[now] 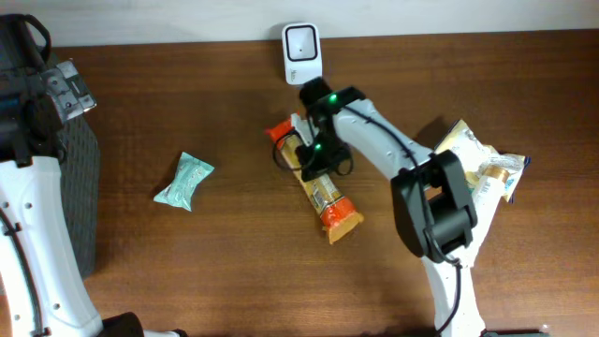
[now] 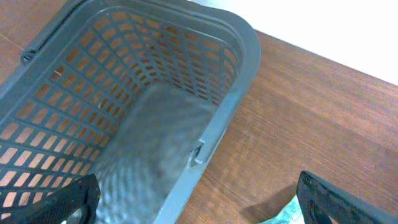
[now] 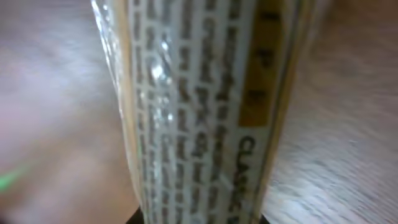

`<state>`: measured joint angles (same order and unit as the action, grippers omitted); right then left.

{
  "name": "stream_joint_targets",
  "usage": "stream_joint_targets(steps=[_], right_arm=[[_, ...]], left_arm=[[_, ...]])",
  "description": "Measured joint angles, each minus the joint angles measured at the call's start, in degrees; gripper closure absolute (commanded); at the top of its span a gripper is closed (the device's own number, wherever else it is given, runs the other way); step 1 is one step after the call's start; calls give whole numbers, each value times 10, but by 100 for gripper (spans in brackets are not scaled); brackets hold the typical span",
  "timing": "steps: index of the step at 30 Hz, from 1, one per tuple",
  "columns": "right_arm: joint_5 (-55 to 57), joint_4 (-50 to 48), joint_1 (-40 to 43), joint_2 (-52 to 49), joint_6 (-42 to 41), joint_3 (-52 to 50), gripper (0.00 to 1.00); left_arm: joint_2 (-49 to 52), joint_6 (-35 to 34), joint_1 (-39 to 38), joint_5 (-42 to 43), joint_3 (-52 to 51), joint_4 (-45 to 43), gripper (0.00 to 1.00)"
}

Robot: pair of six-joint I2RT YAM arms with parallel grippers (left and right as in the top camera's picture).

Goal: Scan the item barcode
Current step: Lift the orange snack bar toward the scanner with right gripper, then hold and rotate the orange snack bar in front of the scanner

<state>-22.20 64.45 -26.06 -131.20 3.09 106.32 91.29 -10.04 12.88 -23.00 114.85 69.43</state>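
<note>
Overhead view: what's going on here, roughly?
The right gripper is down on the orange snack packet, close to the white scanner. It grips the packet. The left gripper hangs open by the rim of the grey basket, holding nothing. A teal packet lies by itself on the table.

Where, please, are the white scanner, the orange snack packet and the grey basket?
white scanner point(image 1: 301, 45): overhead view, its front face.
orange snack packet point(image 1: 329, 201): overhead view, its lower half.
grey basket point(image 2: 241, 32): left wrist view, its rim corner.
</note>
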Motion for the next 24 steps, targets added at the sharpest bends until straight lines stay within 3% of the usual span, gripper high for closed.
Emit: stream_joint_targets(steps=[3,7,14,18,21,24], right_arm=[[-139,73,31,-2,74,16,92],[-259,61,54,12,110,100,95],[-310,-16,60,40,-20,288,96],[-317,-31,60,41,-68,343,96],[-261,-30,55,41,-63,346,96],[10,-28,-2,41,18,346,96]], left_arm=[[0,0,0,0,0,0,1],[0,0,0,0,0,0,1],[0,0,0,0,0,0,1],[0,0,0,0,0,0,1],[0,0,0,0,0,0,1],[0,0,0,0,0,0,1]])
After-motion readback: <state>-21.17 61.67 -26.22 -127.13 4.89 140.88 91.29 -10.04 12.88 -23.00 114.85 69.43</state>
